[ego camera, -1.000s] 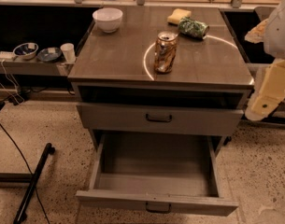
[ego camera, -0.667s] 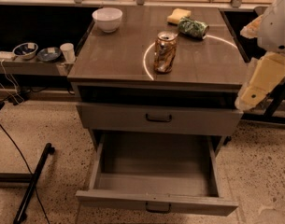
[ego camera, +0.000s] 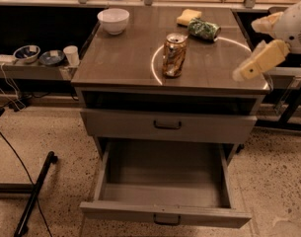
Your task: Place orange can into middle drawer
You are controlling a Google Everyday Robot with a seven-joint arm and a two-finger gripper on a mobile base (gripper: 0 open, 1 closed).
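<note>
The orange can (ego camera: 174, 55) stands upright near the middle of the cabinet top (ego camera: 125, 63), orange-brown and gold with a silver top. The middle drawer (ego camera: 165, 212) is pulled out towards me, and its grey box is empty. My gripper (ego camera: 256, 60) hangs at the far right, over the cabinet top's right front corner. It is about a can's height above the surface, to the right of the orange can and well apart from it. It holds nothing that I can see.
A green can (ego camera: 204, 29) lies on its side behind the orange can, beside a yellow sponge (ego camera: 188, 17). A white bowl (ego camera: 113, 20) sits back left. The drawer above (ego camera: 167, 125) is closed. Bowls and a cup (ego camera: 70, 55) stand on a left shelf. A black pole (ego camera: 34, 191) lies on the floor.
My gripper has moved farther back and to the left, from beside the cabinet's right side to over its right front corner. The can and the drawers have not moved.
</note>
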